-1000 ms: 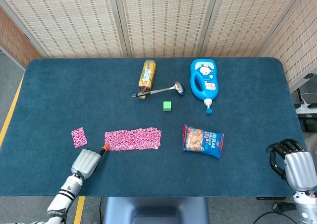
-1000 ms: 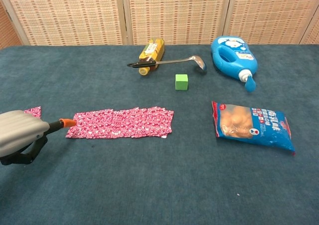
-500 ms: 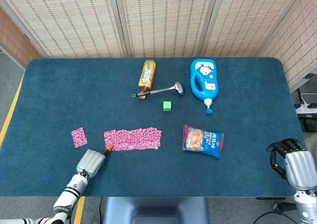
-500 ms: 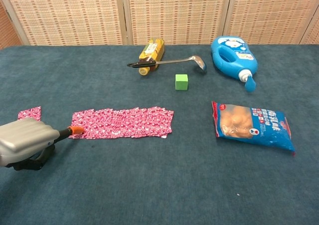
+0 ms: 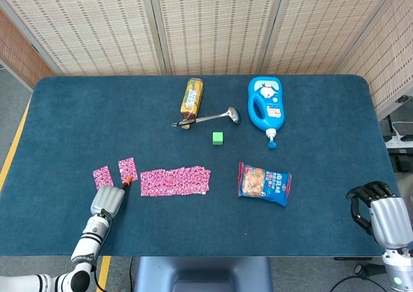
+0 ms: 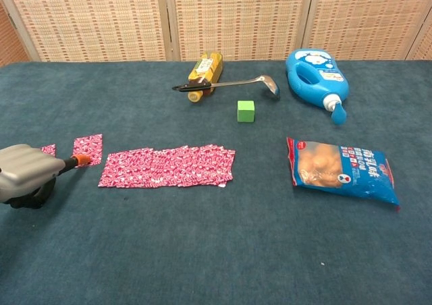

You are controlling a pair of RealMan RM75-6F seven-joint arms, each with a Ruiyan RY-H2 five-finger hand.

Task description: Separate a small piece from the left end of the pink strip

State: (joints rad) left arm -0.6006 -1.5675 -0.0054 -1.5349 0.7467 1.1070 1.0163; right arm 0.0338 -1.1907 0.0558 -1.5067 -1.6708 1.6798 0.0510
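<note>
The pink strip lies flat on the blue table, left of centre. A small pink piece sits apart from the strip's left end, across a narrow gap. My left hand rests on the table at the near left, curled, with one orange-tipped finger stretched out and touching that piece's near edge. A second small pink piece lies further left, partly hidden by the hand in the chest view. My right hand hangs off the table's near right corner, holding nothing.
A snack bag lies right of the strip. Further back are a green cube, a ladle, a yellow bottle and a blue detergent bottle. The table's near edge runs under my left forearm.
My left hand's orange fingertip has dragged a small piece off the strip's left end, up and to the left. The strip now looks shorter. The right hand has not moved.
</note>
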